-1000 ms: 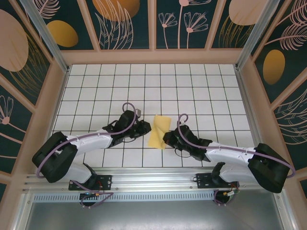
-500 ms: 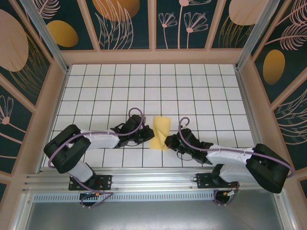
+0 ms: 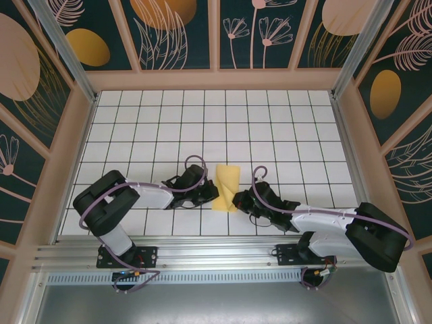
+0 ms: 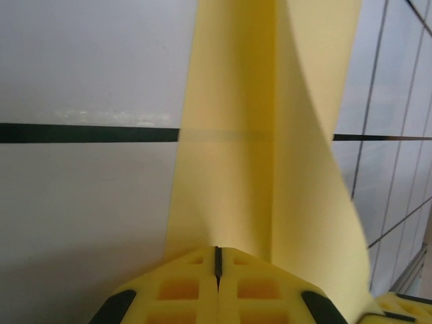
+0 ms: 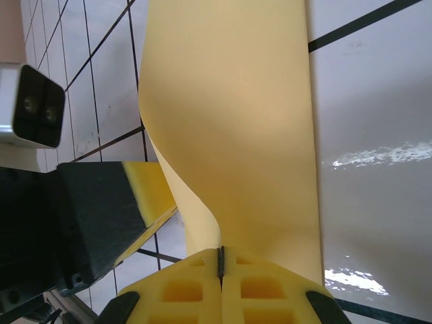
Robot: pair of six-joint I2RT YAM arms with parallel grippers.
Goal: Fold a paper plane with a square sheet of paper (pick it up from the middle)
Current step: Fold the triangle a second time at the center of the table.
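**While both grippers pinch it, a folded yellow sheet stands on the tiled table**

Where the two arms meet near the front middle of the table, the left gripper (image 3: 211, 195) and the right gripper (image 3: 236, 199) face each other, tips close together. Each one is closed on the near end of the sheet of paper (image 3: 227, 178).

In the left wrist view, the left gripper (image 4: 217, 260) has its yellow fingers (image 4: 179, 287) pressed flat together, leaving only a thin dark seam. The sheet of paper (image 4: 229, 101) rises from that seam — one flat strip lying on the tiles, and a second layer curling up and over to the right.

In the right wrist view, the right gripper (image 5: 221, 260) is likewise fully closed, its fingers (image 5: 263, 290) meeting at a hairline. The sheet of paper (image 5: 236, 121) comes out of that line and runs away from the camera in a broad pale yellow band, bowed on its left edge. Just beside it, at lower left, sits the black body of the left gripper (image 5: 101, 216) with its yellow pad.

From above, the paper shows as a narrow pale yellow strip between the grippers, its far end pointing away from the arm bases. It rests on the table (image 3: 135, 121) — white tiles with dark grid lines — inside walls (image 3: 175, 34) painted with dark teal and orange plant patterns.
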